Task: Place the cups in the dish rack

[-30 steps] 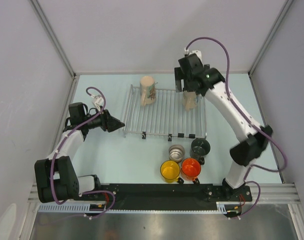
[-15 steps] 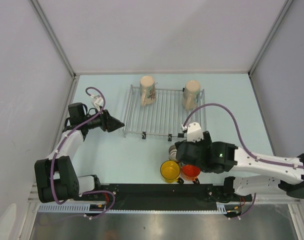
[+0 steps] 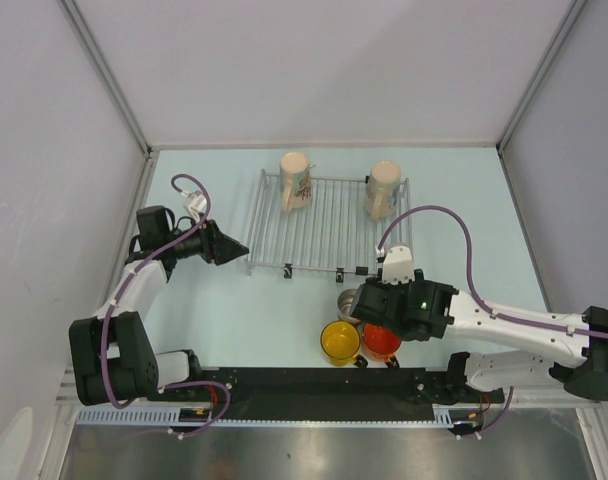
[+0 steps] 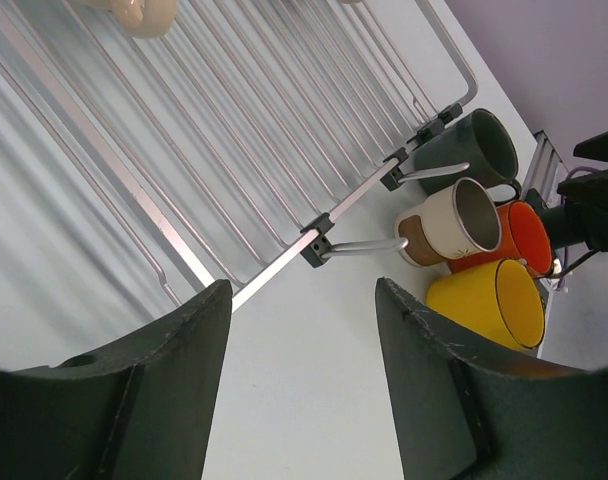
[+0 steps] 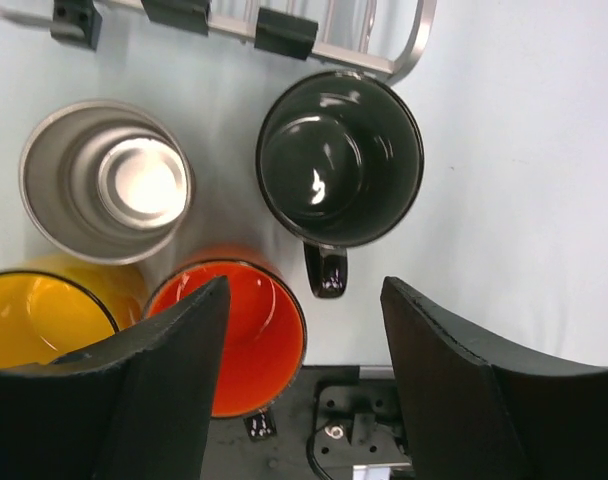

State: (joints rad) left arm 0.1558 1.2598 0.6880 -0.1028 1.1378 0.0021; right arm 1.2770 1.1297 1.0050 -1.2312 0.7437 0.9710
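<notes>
The wire dish rack (image 3: 329, 230) holds two cream cups at its far edge: the patterned one (image 3: 296, 182) and a plain one (image 3: 382, 190). Near the front stand the yellow cup (image 3: 339, 342), orange cup (image 3: 382, 345), steel cup (image 5: 106, 180) and dark cup (image 5: 340, 158), all upright. My right gripper (image 5: 304, 330) is open and empty, hovering over them, above the dark cup's handle; it hides the dark cup in the top view. My left gripper (image 3: 236, 247) is open and empty beside the rack's left front corner. The left wrist view shows the four cups, such as the yellow one (image 4: 489, 305).
The black base rail (image 3: 314, 385) runs along the near edge just in front of the yellow and orange cups. Walls close in the table on three sides.
My right arm let go of the plain cream cup on the rack, swung back to the front and now hovers over the cluster of four cups. The left arm has not moved.
</notes>
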